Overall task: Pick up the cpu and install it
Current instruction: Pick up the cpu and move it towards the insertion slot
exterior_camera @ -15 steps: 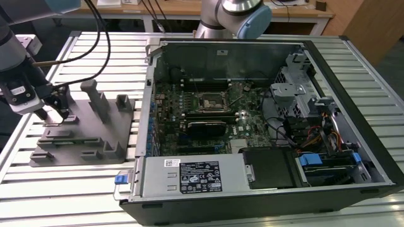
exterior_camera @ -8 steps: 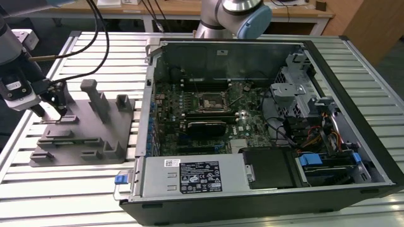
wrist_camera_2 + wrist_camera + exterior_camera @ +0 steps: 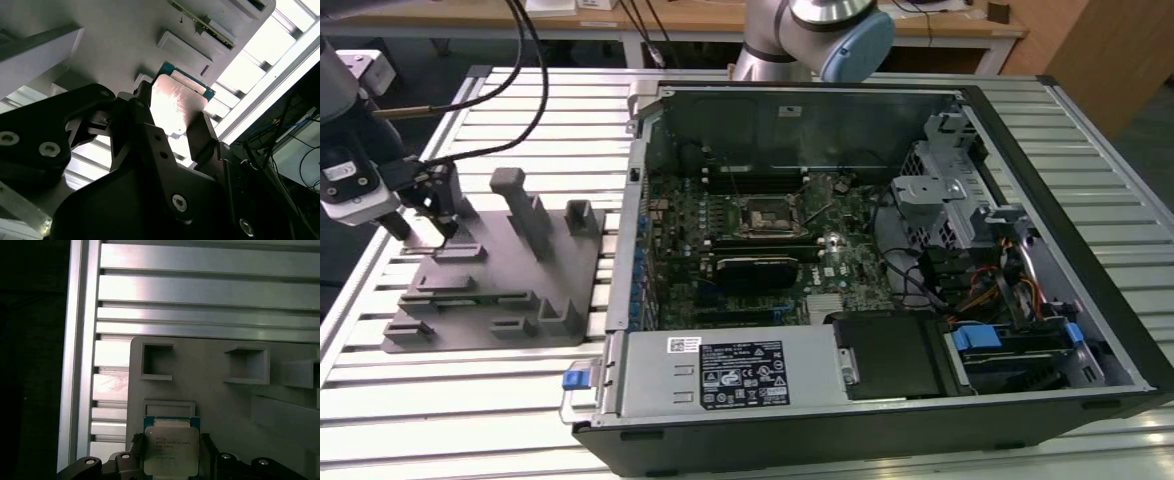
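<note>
Fingers (image 3: 202, 139) are apparently pinching the cpu (image 3: 170, 450) by its edges; we are aiming for a level lift clear of the tray (image 3: 225, 410).

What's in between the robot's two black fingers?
The cpu sits between the gripper's fingers, above the grey tray, in both wrist views.

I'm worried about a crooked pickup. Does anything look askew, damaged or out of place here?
Nothing stands out. In both wrist views the cpu sits square between the jaws of the gripper, over the grey tray, with no damage visible on its metal top.
</note>
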`<action>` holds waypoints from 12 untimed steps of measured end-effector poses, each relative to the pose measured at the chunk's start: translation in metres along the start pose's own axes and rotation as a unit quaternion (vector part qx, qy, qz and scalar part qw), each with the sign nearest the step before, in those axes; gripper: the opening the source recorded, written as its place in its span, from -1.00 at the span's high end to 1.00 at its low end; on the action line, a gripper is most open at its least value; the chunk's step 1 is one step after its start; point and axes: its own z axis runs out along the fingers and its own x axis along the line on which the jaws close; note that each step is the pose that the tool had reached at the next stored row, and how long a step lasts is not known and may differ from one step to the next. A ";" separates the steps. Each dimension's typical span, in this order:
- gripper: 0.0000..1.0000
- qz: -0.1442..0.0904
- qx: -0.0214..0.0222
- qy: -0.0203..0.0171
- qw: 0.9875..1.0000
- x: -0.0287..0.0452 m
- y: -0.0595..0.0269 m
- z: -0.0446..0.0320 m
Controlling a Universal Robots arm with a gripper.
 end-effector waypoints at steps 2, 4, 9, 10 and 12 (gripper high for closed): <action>-0.05 0.000 0.000 0.000 1.000 0.0000 0.0005 -0.0049; -0.05 0.000 0.000 0.000 1.000 0.0000 0.0010 -0.0079; -0.05 0.000 -0.001 0.000 1.000 0.0000 0.0018 -0.0154; -0.05 0.000 -0.001 0.000 1.000 0.0000 0.0020 -0.0172; -0.05 0.000 -0.001 0.000 1.000 0.0000 0.0025 -0.0210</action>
